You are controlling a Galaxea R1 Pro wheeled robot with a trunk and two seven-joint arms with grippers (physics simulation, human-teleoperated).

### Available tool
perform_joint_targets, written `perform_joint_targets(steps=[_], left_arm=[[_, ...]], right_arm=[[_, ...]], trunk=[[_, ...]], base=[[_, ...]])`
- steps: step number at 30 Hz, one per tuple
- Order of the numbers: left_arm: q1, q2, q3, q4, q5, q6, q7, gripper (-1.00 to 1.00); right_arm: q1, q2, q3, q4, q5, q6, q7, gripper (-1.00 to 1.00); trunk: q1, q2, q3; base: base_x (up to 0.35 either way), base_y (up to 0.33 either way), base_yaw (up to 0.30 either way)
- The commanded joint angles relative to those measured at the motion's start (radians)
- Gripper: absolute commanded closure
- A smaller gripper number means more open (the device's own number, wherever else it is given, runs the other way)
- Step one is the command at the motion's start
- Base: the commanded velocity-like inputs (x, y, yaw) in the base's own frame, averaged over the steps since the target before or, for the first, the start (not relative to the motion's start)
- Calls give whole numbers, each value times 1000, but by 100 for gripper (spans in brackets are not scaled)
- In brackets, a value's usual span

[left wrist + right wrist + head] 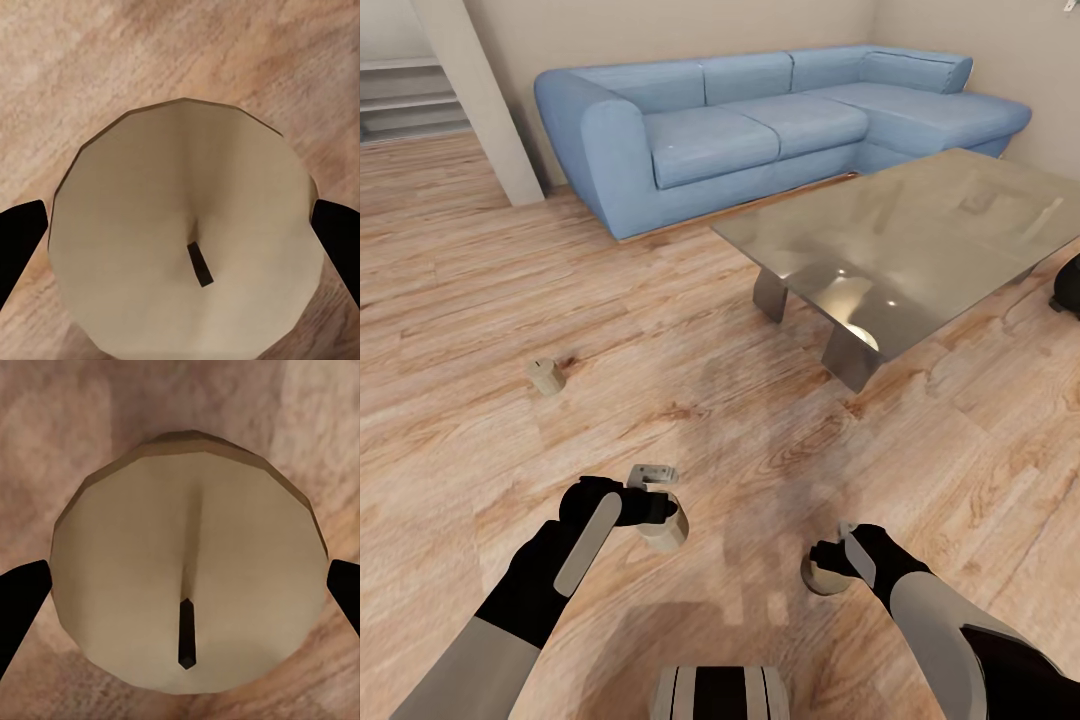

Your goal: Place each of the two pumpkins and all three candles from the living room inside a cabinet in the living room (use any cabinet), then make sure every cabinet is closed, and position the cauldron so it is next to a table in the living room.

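Two candles (665, 528) (822, 575) gripped (third (546, 376) loose), wood floor (690, 400)

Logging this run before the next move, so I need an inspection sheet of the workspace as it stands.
Surface: wooden floor.
Job's things: three candles; one at the left gripper, one at the right gripper, one loose candle farther out on the floor.
Clutter: nothing seen.
Grippers: each straddles a candle, fingers at its sides; contact cannot be told.
Cables: nothing seen.
Surroundings: glass-topped table, blue sofa, dark object at the view's right edge.
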Motion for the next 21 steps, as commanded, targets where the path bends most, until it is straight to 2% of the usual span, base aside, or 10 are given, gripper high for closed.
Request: perform_joint_targets(steps=[1,6,21], left_arm=[[-1,1,-3,-1,11,2,10,100],[-1,1,-3,-1,11,2,10,100],[-1,0,-3,3,11,2,15,100]], right_arm=[[0,1,-4,-2,-2,5,-2,100],[0,1,-3,-2,-2,5,-1,100],[0,1,-4,-6,-3,4,1,100]], trunk=[[0,0,-1],[0,0,-1],[-7,3,57]], base=[[0,0,0],[0,0,0],[0,0,0]])
